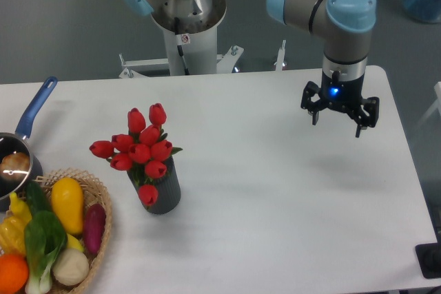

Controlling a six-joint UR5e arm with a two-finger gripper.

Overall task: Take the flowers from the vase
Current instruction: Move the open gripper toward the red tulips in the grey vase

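The flowers [140, 144], a bunch of red tulip buds with short green leaves, stand in the vase [162, 189], a dark grey ribbed cylinder left of the table's middle. One bud droops down over the vase's front. My gripper [339, 118] hangs above the table's right side, far to the right of the flowers and apart from them. Its fingers [359, 127] point down, spread apart, with nothing between them.
A wicker basket [99, 239] of produce sits at the front left, close to the vase, with a red-purple vegetable [94, 227] nearest it. A blue-handled metal pot [21, 149] stands at the left edge. The robot base [185, 25] is behind the table.
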